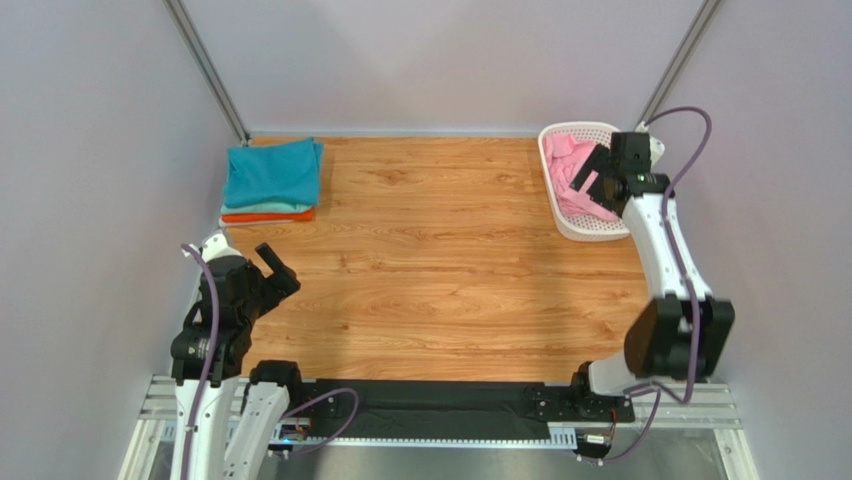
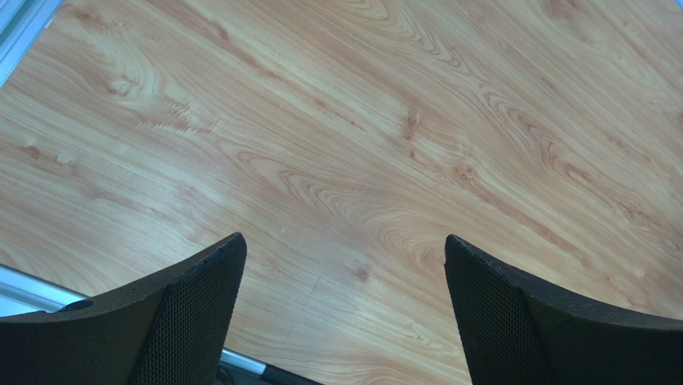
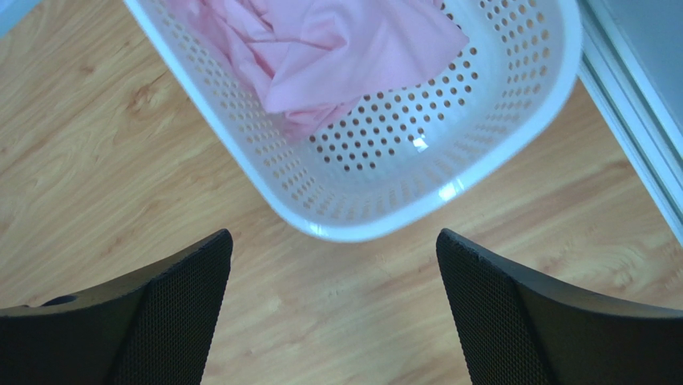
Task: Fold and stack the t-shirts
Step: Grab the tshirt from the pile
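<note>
A crumpled light pink t-shirt (image 1: 569, 170) lies in the white perforated basket (image 1: 555, 205) at the back right; it also shows in the right wrist view (image 3: 337, 48) inside the basket (image 3: 449, 188). A stack of folded t-shirts stands at the back left: teal (image 1: 272, 172) on top, pale mint below it, then orange (image 1: 268, 216), and a thin whitish-grey layer at the bottom. My right gripper (image 1: 592, 176) is open and empty, above the basket's near part. My left gripper (image 1: 276, 268) is open and empty over bare table at the near left.
The wooden table (image 1: 440, 260) is walled by grey panels at the back and both sides. A metal rail (image 1: 440, 410) with the arm bases runs along the near edge. The right arm's purple cable (image 1: 690, 130) loops by the right wall.
</note>
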